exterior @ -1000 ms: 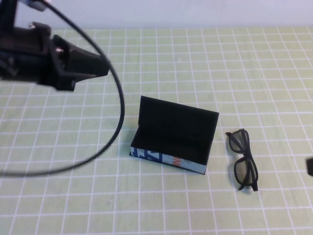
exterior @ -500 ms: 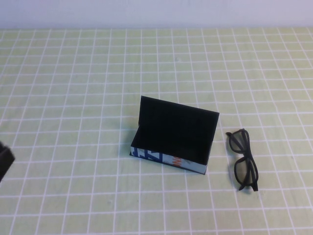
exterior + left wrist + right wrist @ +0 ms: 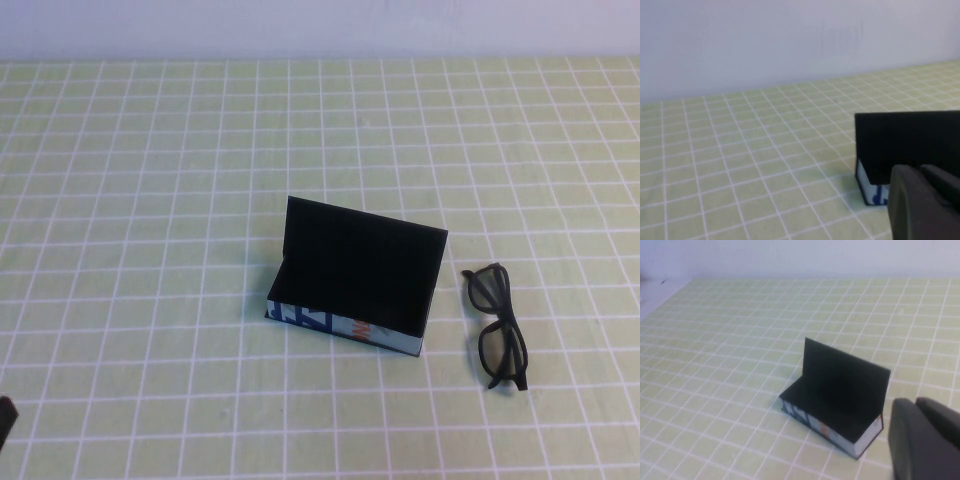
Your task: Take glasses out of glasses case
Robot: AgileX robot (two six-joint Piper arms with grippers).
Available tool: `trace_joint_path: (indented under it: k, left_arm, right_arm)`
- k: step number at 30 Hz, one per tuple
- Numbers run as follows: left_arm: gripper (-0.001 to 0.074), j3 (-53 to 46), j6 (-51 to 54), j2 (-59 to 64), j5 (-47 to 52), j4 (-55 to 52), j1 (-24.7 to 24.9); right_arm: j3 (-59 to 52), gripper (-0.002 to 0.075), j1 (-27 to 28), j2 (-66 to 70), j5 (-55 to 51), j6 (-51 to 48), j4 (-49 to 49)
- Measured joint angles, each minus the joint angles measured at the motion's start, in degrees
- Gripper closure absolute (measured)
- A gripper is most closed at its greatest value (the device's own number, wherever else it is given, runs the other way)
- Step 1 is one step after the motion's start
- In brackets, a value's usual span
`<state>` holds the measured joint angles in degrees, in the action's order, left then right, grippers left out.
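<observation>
The glasses case (image 3: 355, 285) stands open at the middle of the mat, lid upright, inside black and empty, pale blue printed front facing me. The black glasses (image 3: 502, 328) lie folded on the mat just right of the case, apart from it. My left gripper (image 3: 920, 171) is shut and empty, well back from the case (image 3: 900, 145); only a dark sliver of it (image 3: 5, 420) shows at the high view's bottom-left edge. My right gripper (image 3: 916, 404) is shut and empty, held above and in front of the case (image 3: 840, 400). It is out of the high view.
A pale green mat with a white grid (image 3: 150, 200) covers the table. A plain pale wall (image 3: 320, 25) runs along the far edge.
My left arm has pulled back from the far left down to the near-left corner, almost out of the high view. The right arm's tip has left the right edge. Case and glasses stayed put.
</observation>
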<state>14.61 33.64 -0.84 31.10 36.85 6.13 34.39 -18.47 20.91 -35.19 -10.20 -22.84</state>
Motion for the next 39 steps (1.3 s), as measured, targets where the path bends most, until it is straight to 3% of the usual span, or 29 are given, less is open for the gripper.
trace_joint_path:
  k: [6, 12, 24, 36, 39]
  left_arm:
    - [0.0739, -8.6, 1.5, 0.0, -15.5, 1.9, 0.0]
    - [0.0739, -15.9, 1.6, 0.1, -25.2, 2.6, 0.0]
    - [0.0739, -15.9, 1.6, 0.1, -16.8, 2.9, 0.0]
    - [0.0739, -16.0, 1.6, 0.1, -15.3, 2.9, 0.0]
    - [0.0739, -16.0, 1.6, 0.1, -15.3, 2.9, 0.0]
  right_arm:
    - [-6.0, 0.0742, 0.0, 2.0, 14.1, -3.2, -1.4]
    - [-9.2, 0.0742, 0.0, 5.7, 19.6, -3.6, -1.5]
    - [-9.3, 0.0742, 0.0, 8.6, 23.0, -3.7, -2.0]
    - [-9.3, 0.0742, -0.9, 8.6, 22.2, -3.7, -2.3]
    - [-10.5, 0.0743, -0.7, 7.4, 23.0, -3.7, 2.0]
